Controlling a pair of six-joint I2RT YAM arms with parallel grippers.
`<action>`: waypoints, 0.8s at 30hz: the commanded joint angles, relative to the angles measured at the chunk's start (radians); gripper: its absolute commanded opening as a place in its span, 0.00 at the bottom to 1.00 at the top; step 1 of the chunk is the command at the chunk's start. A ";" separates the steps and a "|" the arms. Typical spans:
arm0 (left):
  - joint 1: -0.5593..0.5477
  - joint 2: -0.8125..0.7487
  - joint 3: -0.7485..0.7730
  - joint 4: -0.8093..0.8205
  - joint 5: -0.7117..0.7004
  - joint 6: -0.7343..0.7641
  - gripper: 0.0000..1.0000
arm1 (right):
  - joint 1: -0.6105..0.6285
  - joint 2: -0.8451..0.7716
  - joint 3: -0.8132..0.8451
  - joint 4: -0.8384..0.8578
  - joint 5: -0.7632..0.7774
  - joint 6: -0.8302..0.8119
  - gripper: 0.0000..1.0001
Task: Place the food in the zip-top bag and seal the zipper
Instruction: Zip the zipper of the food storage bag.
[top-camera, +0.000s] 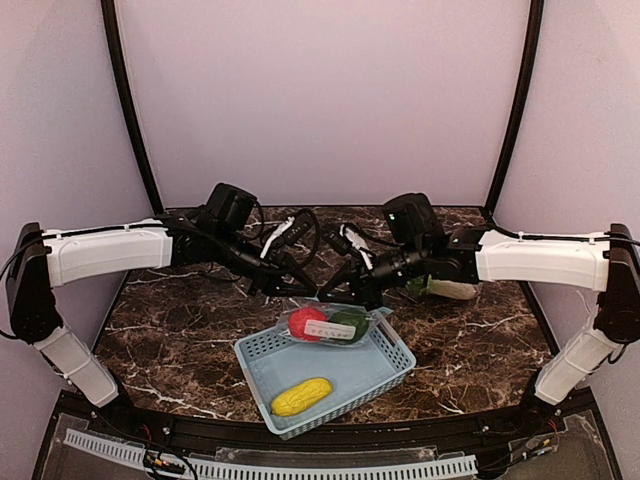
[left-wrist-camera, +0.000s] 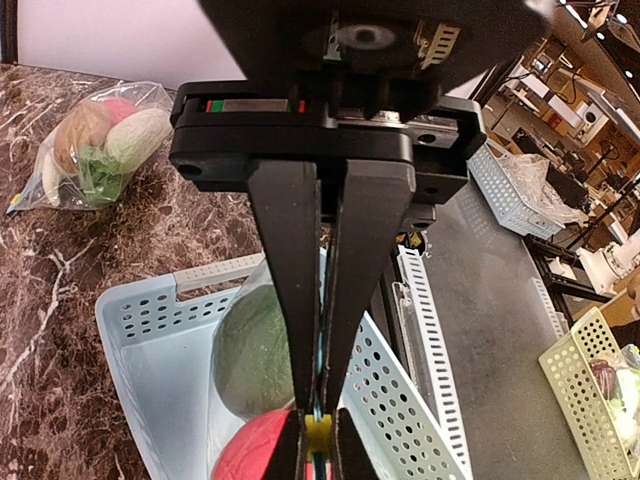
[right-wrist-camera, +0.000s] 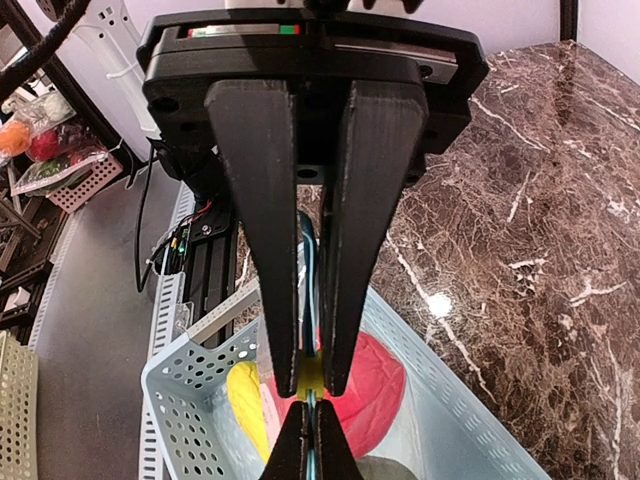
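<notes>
Dark marble worktop (top-camera: 170, 330) shows open to either side of the light blue basket (top-camera: 395, 360), which sits mid near edge. The zip-top bag (top-camera: 335, 325) hangs above the basket's far part. The left gripper (left-wrist-camera: 319, 420) and right gripper (right-wrist-camera: 308, 380) are both pinched closed on its zipper edge. Inside it are a red apple (top-camera: 306, 322) and a dark green fruit (top-camera: 350, 324). Yellow corn (top-camera: 301, 396) lies in the basket. The bag's white label (top-camera: 330, 331) is unreadable.

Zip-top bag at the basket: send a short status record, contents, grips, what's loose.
bag: zip-top bag at the far end of the basket
inside: red apple, dark green fruit
left gripper: shut on the bag's top edge
right gripper: shut on the same edge
loose: yellow corn in the basket
zipper: cannot tell if sealed
elsewhere: second filled bag on the table behind the right arm
</notes>
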 joint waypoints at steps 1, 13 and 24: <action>-0.007 0.002 -0.006 -0.027 0.008 0.022 0.01 | 0.009 -0.015 0.006 0.038 0.037 0.002 0.00; 0.008 -0.022 0.037 -0.162 -0.059 0.118 0.01 | 0.005 -0.084 -0.026 -0.031 0.132 -0.037 0.00; 0.044 -0.043 0.053 -0.204 -0.069 0.148 0.01 | -0.009 -0.156 -0.056 -0.098 0.210 -0.066 0.00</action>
